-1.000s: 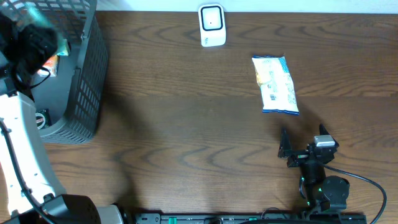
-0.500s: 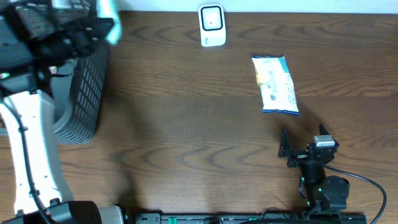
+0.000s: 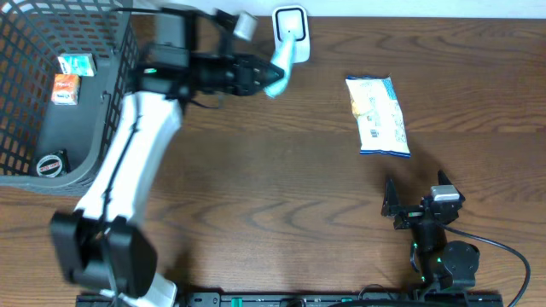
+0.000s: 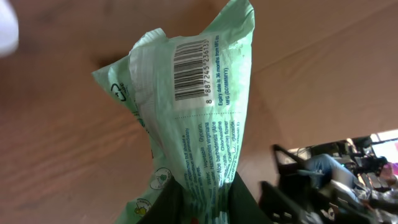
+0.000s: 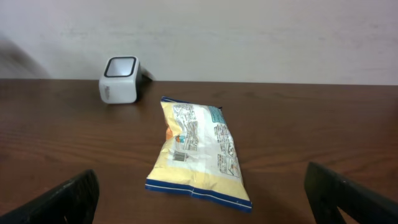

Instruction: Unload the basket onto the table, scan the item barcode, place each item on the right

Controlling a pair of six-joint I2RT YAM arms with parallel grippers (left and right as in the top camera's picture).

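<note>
Pale green and crinkled, the packet (image 3: pixel 277 79) hangs above the table (image 3: pixel 256 196) in the left gripper (image 3: pixel 258 77), whose fingers are clamped on one end of it. Reading the overhead view as a clock face with 12 at the far edge, the packet sits near 12 o'clock. The white scanner (image 3: pixel 290 34) stands just beyond it, at about 1 o'clock from the packet's free end. The two look very close in that view, though I cannot tell whether they touch.

The packet's long axis runs out from the fingers toward 12 to 1 o'clock, across the gripper's reach. In the left wrist view the barcode (image 4: pixel 189 68) is printed near the free end and faces the wrist camera. Whether that face is also turned to the scanner's window cannot be told from these views.

The coming move turns on that relation. In my judgement the free end needs carrying the short way toward 1 o'clock, with the printed face tilted to meet the window.

The left arm is by far the nearer. The right gripper (image 3: pixel 415 189) rests at 5 o'clock with its jaws wide apart and nothing between them. It is well apart from the scanner, and a yellow-and-white snack bag (image 3: pixel 378 115) lies on the table between them. A dark mesh basket (image 3: pixel 119 102) stands at 10 o'clock.
</note>
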